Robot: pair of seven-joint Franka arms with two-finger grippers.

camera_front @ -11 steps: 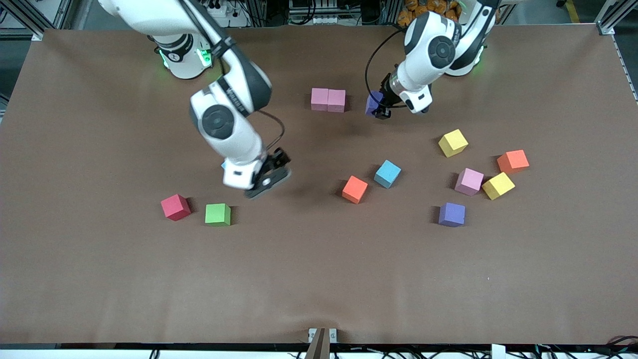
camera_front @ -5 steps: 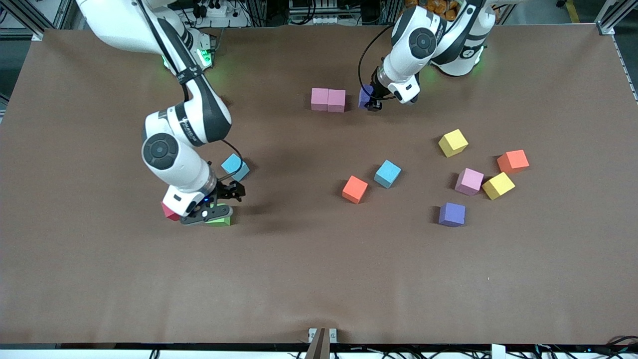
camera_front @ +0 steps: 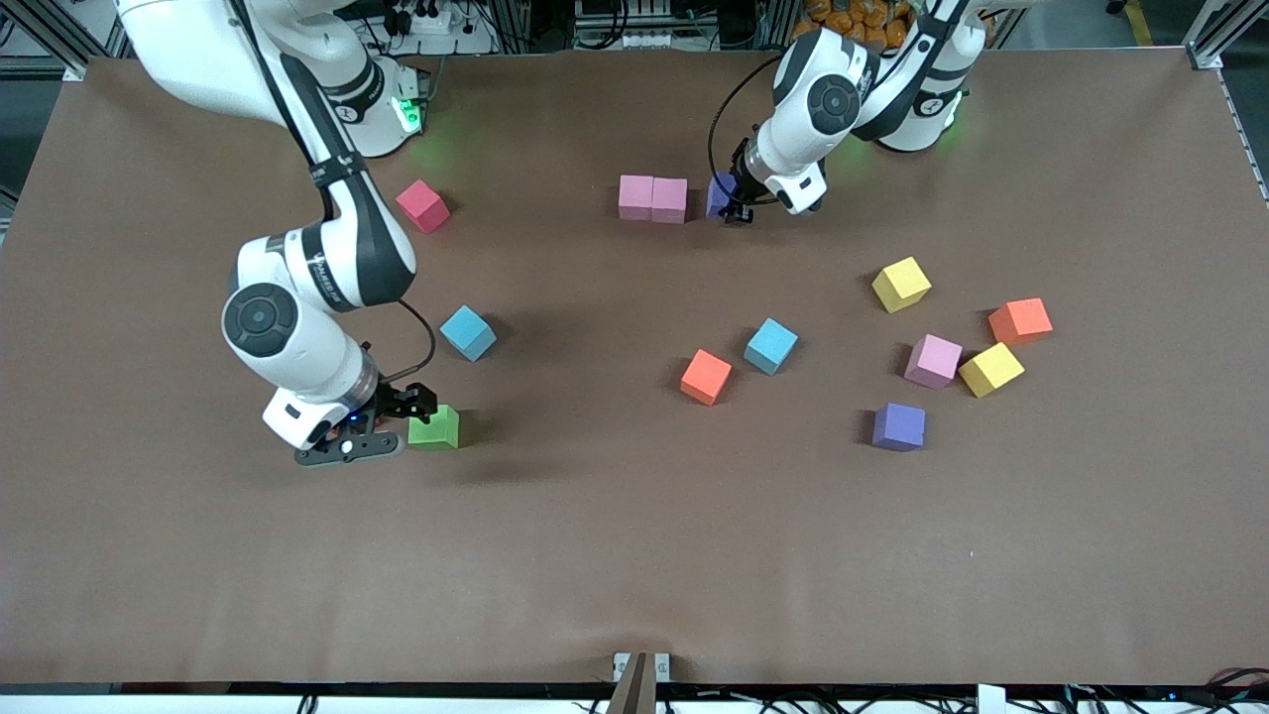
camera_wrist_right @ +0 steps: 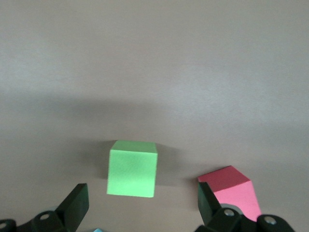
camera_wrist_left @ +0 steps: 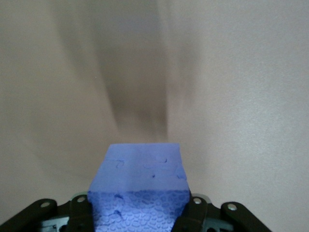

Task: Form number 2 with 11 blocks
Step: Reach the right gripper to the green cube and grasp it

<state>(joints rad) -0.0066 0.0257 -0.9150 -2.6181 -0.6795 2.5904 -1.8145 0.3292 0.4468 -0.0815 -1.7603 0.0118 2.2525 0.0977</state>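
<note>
Read the clock on the front view, with 12 toward the robots' bases.

The left gripper (camera_front: 734,206) is clamped on a purple block (camera_wrist_left: 140,188), 1 finger on each side face. You see its matte, finely pitted face and some small dents on top. It hangs low over the table (camera_front: 634,555), just at 3 o'clock of the pink pair (camera_front: 652,197), with a thin gap between.

This pair is all that lies of the number 2: 2 pink cubes touching side by side. Their long axis runs from 9 to 3 o'clock, and the purple block sits on this same line.

The right gripper (camera_front: 397,421) is well above the table with its fingers spread wide and nothing between them. The green block (camera_front: 434,426) stands just at 3 o'clock of it, square to the table edge. In the right wrist view a red block (camera_wrist_right: 231,191) lies beside 1 finger, turned corner-first; the front view hides it under the gripper.

The other cubes lie loose:
- A blue block (camera_front: 468,332) is at 1 o'clock of the green one.
- Another red block (camera_front: 423,205) is near the right arm's base.
- Toward the left arm's end are an orange block (camera_front: 706,376), a second blue block (camera_front: 770,345), a pink block (camera_front: 933,360), a second purple block (camera_front: 899,426) and another orange block (camera_front: 1020,320).
- 2 yellow cubes (camera_front: 901,284) are among them, 1 touching the pink block.
</note>
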